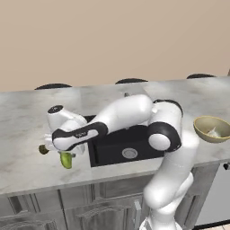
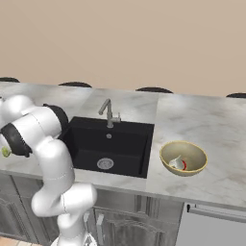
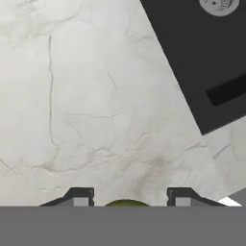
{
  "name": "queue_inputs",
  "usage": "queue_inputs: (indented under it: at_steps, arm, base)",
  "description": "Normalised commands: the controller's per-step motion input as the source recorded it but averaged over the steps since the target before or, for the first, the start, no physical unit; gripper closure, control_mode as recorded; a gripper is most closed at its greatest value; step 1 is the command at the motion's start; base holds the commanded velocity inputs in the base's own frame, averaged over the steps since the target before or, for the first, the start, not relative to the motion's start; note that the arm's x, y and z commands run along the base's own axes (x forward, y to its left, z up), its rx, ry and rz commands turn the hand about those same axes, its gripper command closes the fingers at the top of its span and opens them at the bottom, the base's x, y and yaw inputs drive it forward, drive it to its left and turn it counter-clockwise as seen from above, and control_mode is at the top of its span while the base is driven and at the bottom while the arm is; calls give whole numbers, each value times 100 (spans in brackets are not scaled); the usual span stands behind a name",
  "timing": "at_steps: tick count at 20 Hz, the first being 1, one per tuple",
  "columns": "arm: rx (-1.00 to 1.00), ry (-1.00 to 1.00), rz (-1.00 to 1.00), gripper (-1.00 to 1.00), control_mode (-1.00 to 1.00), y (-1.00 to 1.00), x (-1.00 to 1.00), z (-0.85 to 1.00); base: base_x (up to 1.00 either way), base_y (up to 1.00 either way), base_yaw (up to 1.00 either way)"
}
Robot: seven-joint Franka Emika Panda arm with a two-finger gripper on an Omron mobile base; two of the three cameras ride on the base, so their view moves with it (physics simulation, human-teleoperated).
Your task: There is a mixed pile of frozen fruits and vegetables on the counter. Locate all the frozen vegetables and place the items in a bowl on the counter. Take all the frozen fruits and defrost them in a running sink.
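Observation:
My gripper (image 1: 67, 152) hangs over the counter (image 1: 27, 121) left of the sink (image 1: 123, 146). It is shut on the yellow-green fruit (image 1: 66, 160), which hangs below the hand. In the hand view the fruit's top (image 3: 126, 203) peeks up between the two fingertips (image 3: 81, 196), with the marbled counter (image 3: 96, 96) well below. The dark olive lump (image 1: 43, 149) lies on the counter just left of the hand. At the right stands the tan bowl (image 2: 192, 150); inside lie the white bulb (image 2: 176, 162) and the thin, curved red thing (image 2: 184, 166).
The grey faucet (image 2: 109, 113) rises behind the black basin (image 2: 108, 144), whose silver drain (image 2: 105, 164) shows. The arm's elbow (image 1: 164, 130) hangs over the basin's right side. Dark chair tops (image 1: 130, 81) line the counter's far edge.

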Motion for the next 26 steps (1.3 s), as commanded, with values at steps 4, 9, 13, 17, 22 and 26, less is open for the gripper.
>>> queue_inputs:
  at_steps: [4, 9, 13, 17, 22, 26]
  arm:
    - [-1, 6, -5, 100, -100, -100, 25, 2]
    - [-2, 3, -2, 100, -100, -94, 51, 3]
    - [0, 0, -5, 100, -100, -98, 37, -2]
    - [4, 0, 0, 100, -100, -97, 43, -9]
    - [1, 0, 14, 100, -100, -76, 56, -15]
    - [-3, 0, 23, 100, -100, -57, 42, -23]
  base:
    - [0, 0, 0]
    - [0, 0, 0]
    - [0, 0, 0]
    - [0, 0, 0]
    - [0, 0, 0]
    - [0, 0, 0]
